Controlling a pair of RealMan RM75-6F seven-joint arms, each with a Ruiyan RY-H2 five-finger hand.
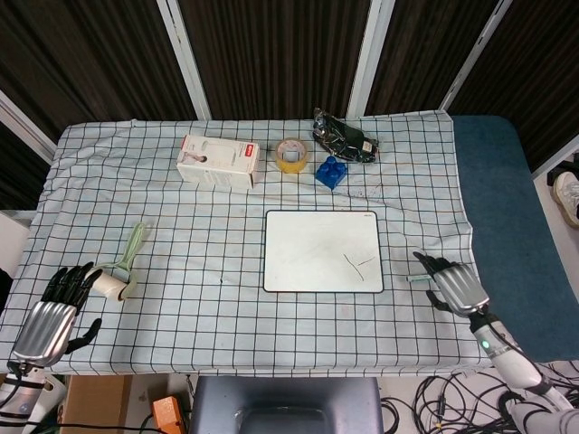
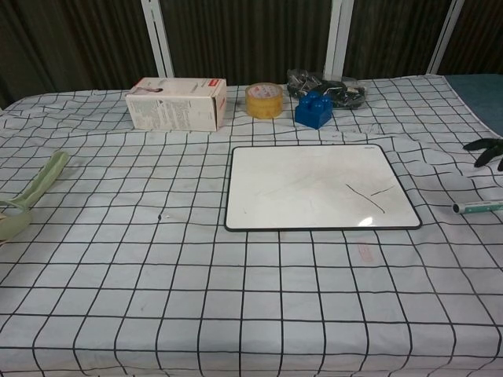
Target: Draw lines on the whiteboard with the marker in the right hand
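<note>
The whiteboard (image 1: 323, 251) (image 2: 318, 186) lies flat on the checked cloth and carries a couple of short dark strokes near its lower right corner. A green-tipped marker (image 1: 419, 278) (image 2: 478, 207) rests on the cloth to the right of the board, with no hand on it. Just right of the marker is my right hand (image 1: 457, 285), fingers spread and holding nothing; in the chest view only its dark fingertips (image 2: 487, 149) show at the right edge. Far from the board, my left hand (image 1: 54, 312) is at the front left corner, empty.
A white box (image 1: 217, 161), a yellow tape roll (image 1: 291, 154), a blue brick (image 1: 331, 172) and a shiny bag (image 1: 346, 136) line the far side. A lint roller (image 1: 122, 267) (image 2: 23, 200) lies by the left hand. The cloth's right edge is close to the right hand.
</note>
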